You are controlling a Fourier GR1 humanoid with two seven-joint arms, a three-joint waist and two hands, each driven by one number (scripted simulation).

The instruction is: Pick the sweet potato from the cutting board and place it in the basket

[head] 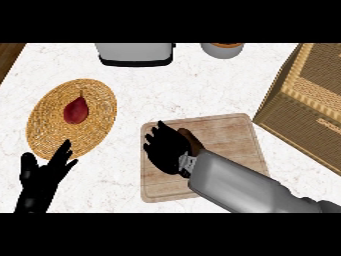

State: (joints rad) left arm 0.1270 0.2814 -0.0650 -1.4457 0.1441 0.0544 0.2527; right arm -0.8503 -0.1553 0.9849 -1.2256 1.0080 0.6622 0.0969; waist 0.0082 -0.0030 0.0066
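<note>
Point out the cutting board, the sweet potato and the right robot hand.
cutting board [236,137]: head view, bare wood right of the hand.
sweet potato [192,142]: head view, brown end showing beside the fingers.
right robot hand [165,148]: head view, back of hand.

The right hand [165,148] is matte black, with slim, tapering fingers. At its wrist sits a short pale collar with small dark marks. Behind it runs a broad grey forearm [236,186], smooth and blocky, with flat faces and a lighter sheen along its upper side. The left hand [41,181] is the same plain black, its fingers long and pointed.
</note>
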